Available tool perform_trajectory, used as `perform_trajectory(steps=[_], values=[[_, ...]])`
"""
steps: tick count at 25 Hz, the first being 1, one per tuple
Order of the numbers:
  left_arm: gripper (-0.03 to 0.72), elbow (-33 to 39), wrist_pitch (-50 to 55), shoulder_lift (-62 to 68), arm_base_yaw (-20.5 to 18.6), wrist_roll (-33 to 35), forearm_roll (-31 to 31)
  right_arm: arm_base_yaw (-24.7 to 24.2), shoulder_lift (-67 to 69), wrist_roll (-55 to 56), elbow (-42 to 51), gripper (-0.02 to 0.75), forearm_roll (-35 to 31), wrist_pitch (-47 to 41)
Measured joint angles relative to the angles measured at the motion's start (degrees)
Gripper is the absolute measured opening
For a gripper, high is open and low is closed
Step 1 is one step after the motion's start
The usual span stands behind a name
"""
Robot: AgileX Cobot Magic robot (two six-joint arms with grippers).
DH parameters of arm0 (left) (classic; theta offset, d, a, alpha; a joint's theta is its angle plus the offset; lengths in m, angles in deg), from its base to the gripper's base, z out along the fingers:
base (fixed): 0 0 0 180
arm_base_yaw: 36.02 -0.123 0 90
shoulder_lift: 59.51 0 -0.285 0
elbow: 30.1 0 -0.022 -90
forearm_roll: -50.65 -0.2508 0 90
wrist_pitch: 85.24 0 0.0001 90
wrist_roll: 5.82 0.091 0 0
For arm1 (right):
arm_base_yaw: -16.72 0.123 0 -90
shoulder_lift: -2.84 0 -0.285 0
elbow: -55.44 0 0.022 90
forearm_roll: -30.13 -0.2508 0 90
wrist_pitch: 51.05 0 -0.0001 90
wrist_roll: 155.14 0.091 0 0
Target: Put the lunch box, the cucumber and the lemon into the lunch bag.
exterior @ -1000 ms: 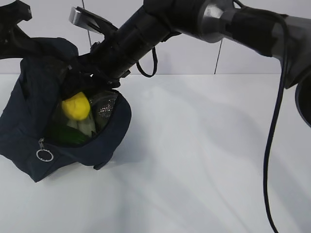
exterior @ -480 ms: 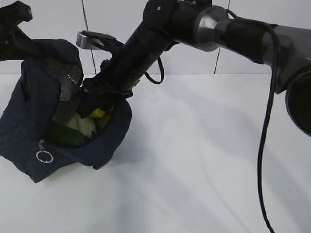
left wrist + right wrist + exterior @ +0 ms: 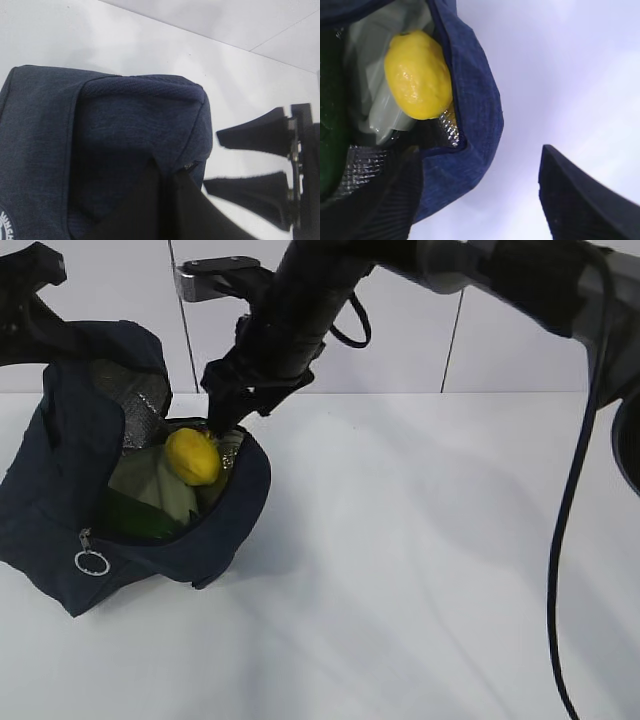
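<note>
The dark navy lunch bag (image 3: pixel 60 500) stands at the left with its mouth open and its foil lining showing. Inside, the yellow lemon (image 3: pixel 193 456) rests on the pale green lid of the lunch box (image 3: pixel 150 485), with the dark green cucumber (image 3: pixel 135 520) beside it. My right gripper (image 3: pixel 225 410) hangs open and empty just above the bag's mouth. The right wrist view shows the lemon (image 3: pixel 417 75), the lid (image 3: pixel 380 105) and the bag's rim (image 3: pixel 470 125) ahead of my spread fingers (image 3: pixel 580 200). My left gripper (image 3: pixel 170 172) is shut on the bag's upper fabric (image 3: pixel 125 125).
The bag's zipper ring pull (image 3: pixel 91 561) hangs at its front left. The white table (image 3: pixel 420 570) stretches to the right of the bag. A tiled white wall (image 3: pixel 500 350) stands behind.
My right gripper dipped into the bag's mouth over the lemon, then rose up and away. The lemon now lies free on the lunch box lid. The left gripper has kept its hold.
</note>
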Motion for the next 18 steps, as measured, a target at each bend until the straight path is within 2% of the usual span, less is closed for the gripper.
perform_trajectory(steps=[2,5,9,14,18], values=[[-0.006,0.0,0.0,0.0,0.0,0.0,0.0,-0.2,0.0,3.7,-0.3,0.549,4.1,-0.2],[-0.006,0.0,0.0,0.0,0.0,0.0,0.0,-0.7,0.0,6.8,-0.4,0.549,5.6,-0.5],[-0.006,0.0,0.0,0.0,0.0,0.0,0.0,-1.0,0.0,10.9,-0.4,0.549,5.1,-0.6],[-0.006,0.0,0.0,0.0,0.0,0.0,0.0,-1.0,0.5,12.3,-0.4,0.534,0.9,-0.6],[-0.006,0.0,0.0,0.0,0.0,0.0,0.0,-1.0,3.3,12.7,-0.5,0.524,0.6,-0.6]])
